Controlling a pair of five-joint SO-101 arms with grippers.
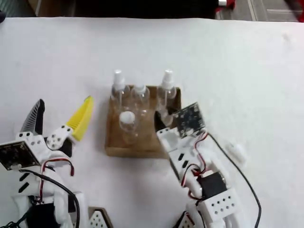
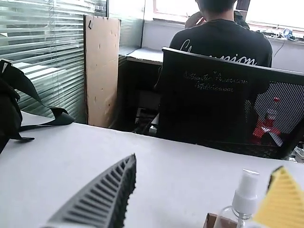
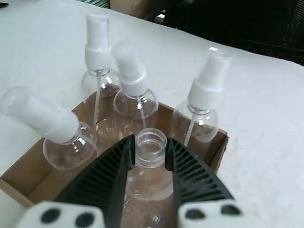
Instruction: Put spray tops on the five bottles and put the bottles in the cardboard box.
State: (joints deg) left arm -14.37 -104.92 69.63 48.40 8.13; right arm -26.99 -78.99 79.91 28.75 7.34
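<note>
Grips neck of capless bottle (image 3: 147,183) with clenched right pincer (image 3: 149,142), inside cardboard box (image 1: 137,151); holds left pincer (image 1: 64,100) released, wide, beside box.

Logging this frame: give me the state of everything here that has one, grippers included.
Cardboard box: open-topped, on the table.
Four bottles: spray tops on, in the box.
Fifth bottle: no top, neck open, held within the box.
Right gripper: shut on the fifth bottle's neck.
Left gripper: open, empty, beside the box.
White piece: lying loose on the table, apart from the box; likely a spray top.
</note>
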